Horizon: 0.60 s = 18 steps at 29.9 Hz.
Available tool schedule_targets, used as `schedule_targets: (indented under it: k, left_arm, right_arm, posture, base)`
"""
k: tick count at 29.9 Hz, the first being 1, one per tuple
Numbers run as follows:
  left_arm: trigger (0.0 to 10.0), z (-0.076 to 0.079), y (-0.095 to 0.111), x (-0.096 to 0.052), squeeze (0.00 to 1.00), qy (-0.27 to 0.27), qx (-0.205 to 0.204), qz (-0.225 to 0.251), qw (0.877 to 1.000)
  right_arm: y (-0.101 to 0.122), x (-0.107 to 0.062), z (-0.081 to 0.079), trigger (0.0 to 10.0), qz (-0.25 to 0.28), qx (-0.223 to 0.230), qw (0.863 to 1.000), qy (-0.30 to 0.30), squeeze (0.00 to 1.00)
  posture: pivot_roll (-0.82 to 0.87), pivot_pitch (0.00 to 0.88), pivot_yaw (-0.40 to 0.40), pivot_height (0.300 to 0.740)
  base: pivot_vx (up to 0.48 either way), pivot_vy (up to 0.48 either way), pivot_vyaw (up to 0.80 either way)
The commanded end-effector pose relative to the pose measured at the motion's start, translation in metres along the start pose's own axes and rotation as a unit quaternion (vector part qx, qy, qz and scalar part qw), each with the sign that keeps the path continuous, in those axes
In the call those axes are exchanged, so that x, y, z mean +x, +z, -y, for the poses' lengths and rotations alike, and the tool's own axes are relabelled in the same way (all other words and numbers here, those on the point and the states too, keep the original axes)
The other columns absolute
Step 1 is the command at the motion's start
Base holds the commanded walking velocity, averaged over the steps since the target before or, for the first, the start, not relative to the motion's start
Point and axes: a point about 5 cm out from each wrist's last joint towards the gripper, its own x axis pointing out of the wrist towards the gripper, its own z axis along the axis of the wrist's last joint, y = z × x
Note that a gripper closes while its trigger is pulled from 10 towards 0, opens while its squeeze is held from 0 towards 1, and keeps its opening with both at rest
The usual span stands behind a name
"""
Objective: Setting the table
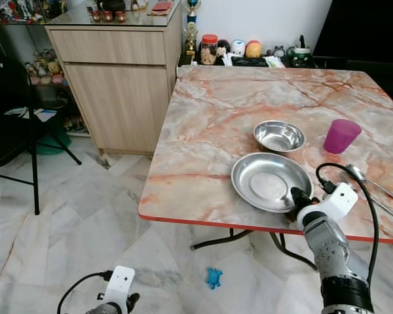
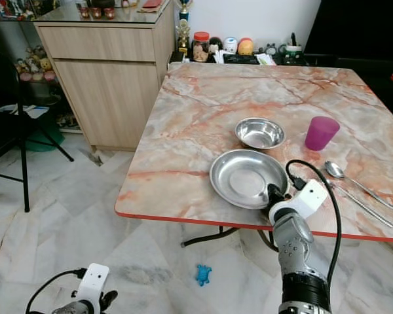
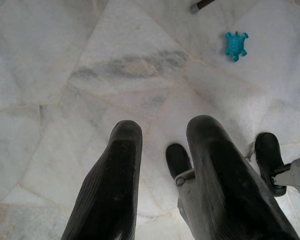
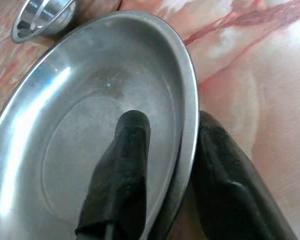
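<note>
A wide steel plate lies near the front edge of the marble table. My right gripper is open around the plate's near rim. In the right wrist view, one finger rests inside the plate and the other finger sits outside under the rim. Behind the plate stands a small steel bowl, with a purple cup to its right. A spoon and another long utensil lie right of the plate. My left gripper hangs open low over the floor.
A wooden cabinet stands left of the table, with a black chair further left. Jars and figurines line the table's far edge. A blue toy turtle lies on the marble floor under the table's front edge.
</note>
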Motion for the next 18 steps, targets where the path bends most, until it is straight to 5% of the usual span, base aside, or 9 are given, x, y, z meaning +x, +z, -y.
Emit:
schedule_targets:
  k: [1,13,18]
  left_arm:
    - [10.0,0.002,-0.009,-0.002,0.0,-0.005,0.005,-0.016,1.0]
    - [10.0,0.004,-0.011,-0.002,0.0,-0.007,0.008,-0.021,1.0]
    - [10.0,0.004,-0.011,-0.002,0.0,-0.005,0.009,-0.022,1.0]
  right_arm:
    - [0.001,0.001,-0.005,0.0,-0.003,-0.033,0.999,0.004,0.0]
    - [-0.002,-0.001,-0.017,0.0,0.007,-0.032,0.998,0.047,0.0]
    - [0.01,-0.011,-0.04,0.0,0.094,-0.036,0.988,0.118,0.0]
  posture:
    - [-0.01,0.0,-0.004,0.74]
    - [-0.01,0.0,-0.006,0.74]
    - [-0.02,0.0,-0.006,0.74]
  base:
    - [0.0,0.0,0.0]
    - [0.0,0.0,0.0]
    - [0.0,0.0,0.0]
